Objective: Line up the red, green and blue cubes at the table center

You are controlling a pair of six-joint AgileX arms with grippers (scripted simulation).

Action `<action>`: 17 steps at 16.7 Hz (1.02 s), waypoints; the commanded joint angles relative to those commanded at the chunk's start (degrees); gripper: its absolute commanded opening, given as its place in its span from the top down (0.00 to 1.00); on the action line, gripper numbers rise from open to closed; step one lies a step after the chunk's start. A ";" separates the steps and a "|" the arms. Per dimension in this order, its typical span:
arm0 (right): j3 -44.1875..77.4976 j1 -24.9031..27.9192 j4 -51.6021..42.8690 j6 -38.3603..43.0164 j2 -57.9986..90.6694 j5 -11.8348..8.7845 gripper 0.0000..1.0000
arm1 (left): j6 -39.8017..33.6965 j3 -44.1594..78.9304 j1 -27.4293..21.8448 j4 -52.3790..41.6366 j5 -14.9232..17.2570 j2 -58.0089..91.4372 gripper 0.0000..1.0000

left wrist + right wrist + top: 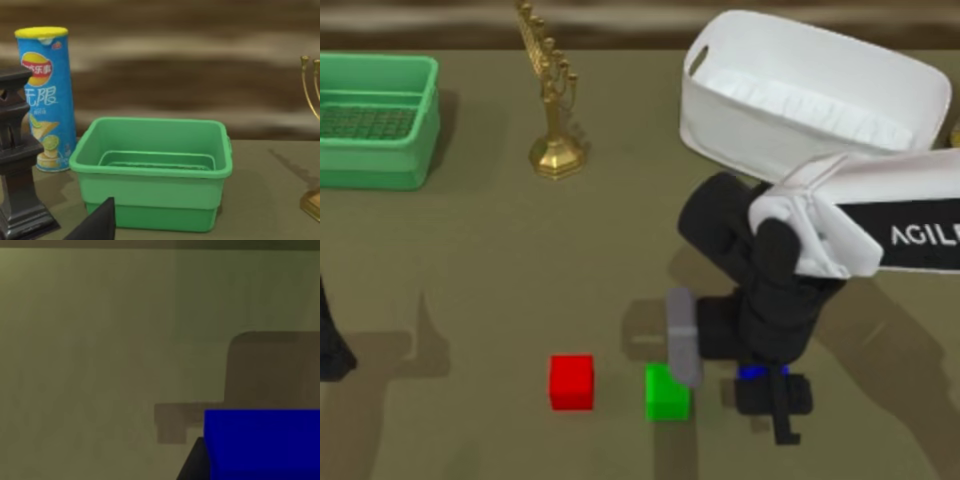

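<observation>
Right hand (767, 385) grasps the blue cube (761, 372) low over the surface (470, 300), just right of the green cube (666, 392) and red cube (571, 382); you are placing it, so next lower, align, release.

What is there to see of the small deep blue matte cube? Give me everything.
The small deep blue matte cube shows from above only as a thin sliver under the right arm's black gripper, which hides most of it. It lies right of the bright green cube, with the bright red cube farther left. In the right wrist view its plain, unmarked face fills a corner against the olive-brown table.
</observation>
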 joint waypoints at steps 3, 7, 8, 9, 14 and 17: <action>-0.09 0.01 0.12 -0.01 0.07 0.00 1.00 | 0.00 0.00 0.00 0.00 0.00 0.00 0.00; -0.09 0.01 0.12 -0.01 0.07 0.00 0.77 | 0.00 0.00 0.00 0.00 0.00 0.00 0.00; -0.09 0.01 0.12 -0.01 0.07 0.00 0.70 | 0.00 0.00 0.00 0.00 0.00 0.00 0.00; -0.09 0.01 0.12 -0.01 0.07 0.00 0.62 | 0.00 0.00 0.00 0.00 0.00 0.00 0.00; -0.09 0.01 0.12 -0.01 0.07 0.00 0.25 | 0.00 0.00 0.00 0.00 0.00 0.00 0.00; -0.09 0.01 0.12 -0.01 0.07 0.00 0.02 | 0.00 0.00 0.00 0.00 0.00 0.00 0.00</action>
